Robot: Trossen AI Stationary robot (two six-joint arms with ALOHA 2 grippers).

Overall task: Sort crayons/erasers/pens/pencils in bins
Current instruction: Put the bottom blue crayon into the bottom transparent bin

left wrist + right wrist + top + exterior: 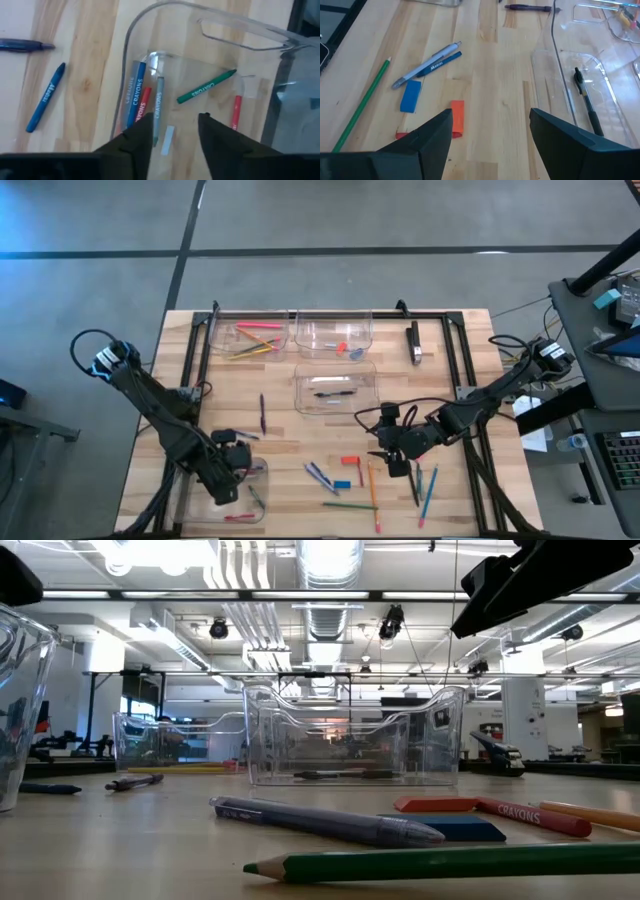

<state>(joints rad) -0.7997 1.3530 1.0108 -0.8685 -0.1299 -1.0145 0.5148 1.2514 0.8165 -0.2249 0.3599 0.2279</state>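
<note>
Nearest to us, the left gripper (222, 480) is hanging over the crayon bin (258, 476) at the table's front left corner, its fingers spread with nothing between them. Crayons are lying on the bin floor below it, among them a green crayon (206, 86). A blue crayon (46, 97) is waiting just outside the bin wall — we are judging that a careless reach for it could clip that clear wall and shove the bin.

A little farther in, the right gripper (397, 457) is hovering open and empty above the loose pile at front centre. There the red eraser (457, 117) and the blue eraser (411, 96) are sitting close together beside a grey pen (426, 65), so closing on one could nudge or drag its neighbour.

Farther back, the pen bin (335, 389) is holding a black pen (588, 104), and the pencil bin (250, 337) and eraser bin (335, 334) are lining the rear edge.

The right wrist view is separating the two erasers cleanly, which the high view is barely managing. The low view is showing a green pencil (450, 862) in the foreground, and the right gripper's fingertips at upper right.
</note>
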